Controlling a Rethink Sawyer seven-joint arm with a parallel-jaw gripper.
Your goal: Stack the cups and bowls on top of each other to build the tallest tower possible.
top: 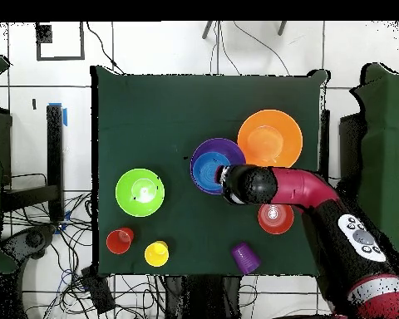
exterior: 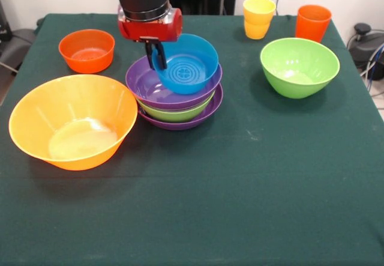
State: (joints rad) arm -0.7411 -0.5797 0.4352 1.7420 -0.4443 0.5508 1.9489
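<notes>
Front view: the tower (exterior: 180,111) is standing mid-table (exterior: 240,188), three bowls nesting with the top bowl (exterior: 191,65) held tilted over them, the gripper (exterior: 156,57) clamping its rim at 10 o'clock. From the tower, the largest bowl (exterior: 72,122) is sitting at 8 o'clock, the small bowl (exterior: 87,50) at 10, the lone wide bowl (exterior: 299,66) at 3, the nested cup pair (exterior: 258,17) at 1 and the single cup (exterior: 312,23) at 2. Overhead, the ribbed cup (top: 245,257) is lying at the tower's 5 o'clock.
</notes>
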